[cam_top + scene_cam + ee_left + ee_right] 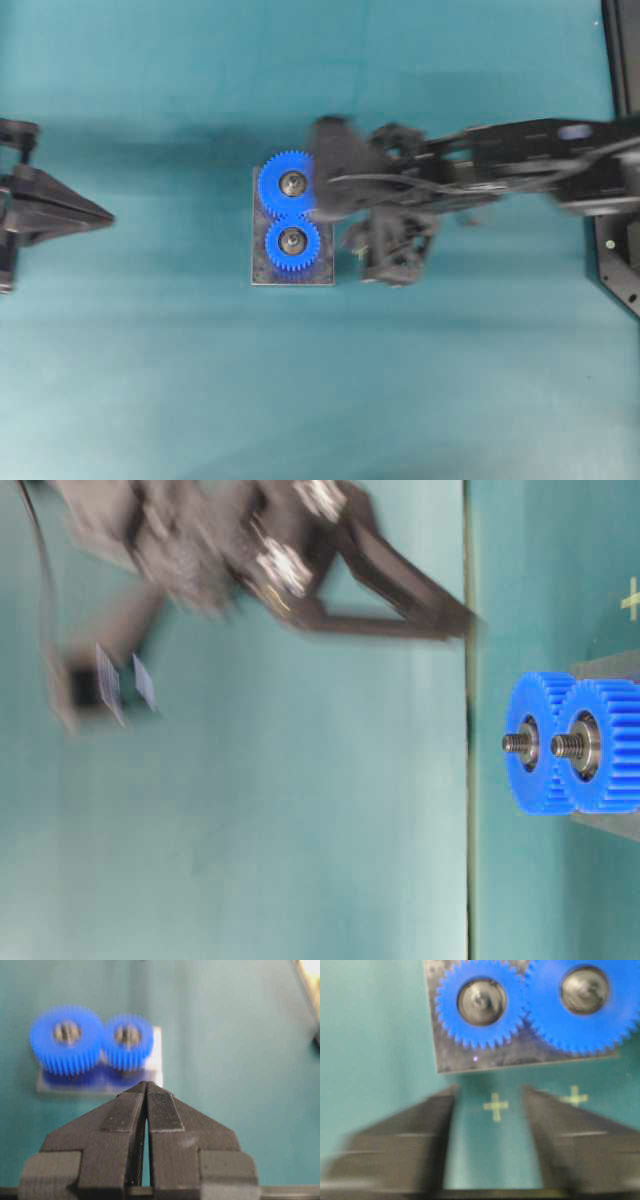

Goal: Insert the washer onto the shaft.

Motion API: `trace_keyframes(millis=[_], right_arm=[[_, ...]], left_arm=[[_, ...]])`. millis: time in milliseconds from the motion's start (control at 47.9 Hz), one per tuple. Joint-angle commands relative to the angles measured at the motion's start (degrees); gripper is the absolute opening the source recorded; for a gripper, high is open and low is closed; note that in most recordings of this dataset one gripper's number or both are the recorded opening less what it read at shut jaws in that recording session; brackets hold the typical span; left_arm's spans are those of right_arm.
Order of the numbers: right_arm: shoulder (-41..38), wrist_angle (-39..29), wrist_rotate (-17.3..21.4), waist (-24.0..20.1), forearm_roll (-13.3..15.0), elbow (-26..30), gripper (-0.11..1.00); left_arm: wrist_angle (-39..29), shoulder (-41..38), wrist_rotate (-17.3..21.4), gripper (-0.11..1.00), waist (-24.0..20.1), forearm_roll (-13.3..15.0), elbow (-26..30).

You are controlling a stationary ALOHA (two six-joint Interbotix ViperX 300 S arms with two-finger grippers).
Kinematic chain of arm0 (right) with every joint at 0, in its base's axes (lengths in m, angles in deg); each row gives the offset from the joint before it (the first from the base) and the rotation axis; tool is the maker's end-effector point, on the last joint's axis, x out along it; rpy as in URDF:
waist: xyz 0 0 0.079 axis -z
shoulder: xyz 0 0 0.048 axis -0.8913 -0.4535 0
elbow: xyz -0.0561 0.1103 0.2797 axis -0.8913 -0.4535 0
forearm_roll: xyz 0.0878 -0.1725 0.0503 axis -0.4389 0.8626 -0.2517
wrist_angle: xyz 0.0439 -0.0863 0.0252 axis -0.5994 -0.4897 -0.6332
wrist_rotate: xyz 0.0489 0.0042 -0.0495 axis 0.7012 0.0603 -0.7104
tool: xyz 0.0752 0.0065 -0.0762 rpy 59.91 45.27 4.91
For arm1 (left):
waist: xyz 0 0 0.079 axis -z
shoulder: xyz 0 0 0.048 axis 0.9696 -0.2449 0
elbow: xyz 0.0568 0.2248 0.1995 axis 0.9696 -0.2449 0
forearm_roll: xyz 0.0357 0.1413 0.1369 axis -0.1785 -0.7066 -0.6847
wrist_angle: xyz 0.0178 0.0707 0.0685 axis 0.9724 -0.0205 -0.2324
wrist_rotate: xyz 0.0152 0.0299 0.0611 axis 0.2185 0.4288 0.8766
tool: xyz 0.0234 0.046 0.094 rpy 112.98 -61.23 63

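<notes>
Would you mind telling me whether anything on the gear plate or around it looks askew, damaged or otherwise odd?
Nothing stands out. Both blue gears sit flat and meshed on the grey plate, a shaft through each. The right gripper is open and empty beside the plate; the left gripper is shut, well away.

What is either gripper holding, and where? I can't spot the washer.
Nothing: the left gripper is shut empty, the right gripper open with nothing between its fingers.

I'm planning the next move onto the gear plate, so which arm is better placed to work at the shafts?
The right. Its open gripper hangs just beside the grey metal plate carrying the two blue plastic gears, while the left gripper sits shut, far off at the table's edge. No washer is visible in either.
</notes>
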Motion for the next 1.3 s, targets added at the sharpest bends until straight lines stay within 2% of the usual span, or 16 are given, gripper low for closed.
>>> trace_keyframes(millis=[0, 84, 209, 439, 668, 919, 1274], right_arm=[[3.87, 3.78, 0.53, 0.35, 0.0, -2.37, 0.29], [4.31, 5.71, 0.53, 0.53, 0.0, -4.22, 0.15], [4.04, 6.42, 0.53, 0.53, 0.09, -5.19, 0.07], [4.31, 8.0, 0.35, 1.05, 1.14, -4.48, 0.07], [4.83, 12.39, 0.35, 1.14, 1.14, -5.01, 0.07], [5.62, 17.23, 0.35, 1.23, 1.14, -6.77, 0.06], [8.53, 18.11, 0.35, 1.23, 1.14, -10.9, 0.06]], left_arm=[[0.53, 3.25, 0.09, 0.01, 0.0, -0.18, -0.26], [0.0, 5.8, 0.09, 0.01, 0.0, -0.09, -0.88], [-0.53, 5.98, 0.18, 0.01, 0.0, -0.18, -1.05], [0.09, 4.48, 0.26, 0.01, 0.0, -0.18, -1.23], [0.62, 4.66, 0.26, 0.01, 0.09, -0.18, -1.58], [0.7, 4.66, 0.18, 0.01, 0.0, -0.18, -1.58], [0.7, 4.48, 0.18, 0.01, -0.09, -0.18, -1.85]])
